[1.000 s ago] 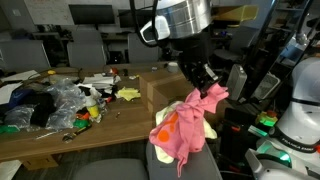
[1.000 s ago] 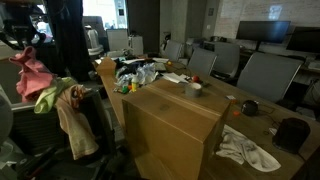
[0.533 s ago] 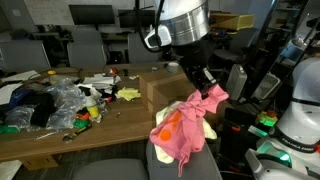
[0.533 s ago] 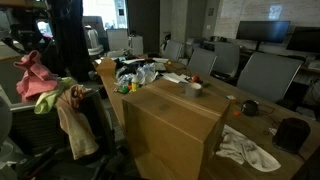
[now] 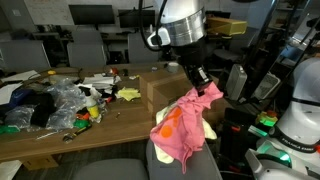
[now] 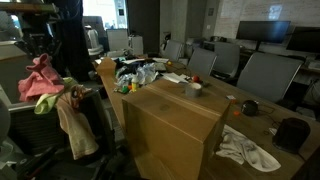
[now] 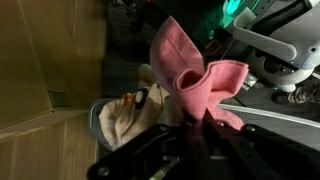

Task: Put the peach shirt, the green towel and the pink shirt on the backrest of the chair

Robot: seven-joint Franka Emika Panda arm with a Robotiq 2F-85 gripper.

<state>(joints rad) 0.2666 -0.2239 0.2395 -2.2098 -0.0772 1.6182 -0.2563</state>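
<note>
My gripper (image 5: 207,91) is shut on the pink shirt (image 5: 175,132), which hangs from it over the backrest of the grey chair (image 5: 205,163). In an exterior view the pink shirt (image 6: 41,80) bunches on top of the green towel (image 6: 50,99) and the peach shirt (image 6: 72,125), both draped over the backrest. In the wrist view the fingers (image 7: 187,124) pinch a fold of the pink shirt (image 7: 187,75), with the peach shirt (image 7: 118,117) beneath it.
A large cardboard box (image 6: 170,125) stands on the wooden table (image 5: 60,135) beside the chair. Clutter of bags and small items (image 5: 50,103) covers the table's far side. A white cloth (image 6: 246,148) lies on the table. Office chairs (image 6: 262,76) stand behind. A white machine (image 5: 300,110) stands close by.
My gripper has lowered a little with the pink shirt, bringing it down onto the clothes on the backrest.
</note>
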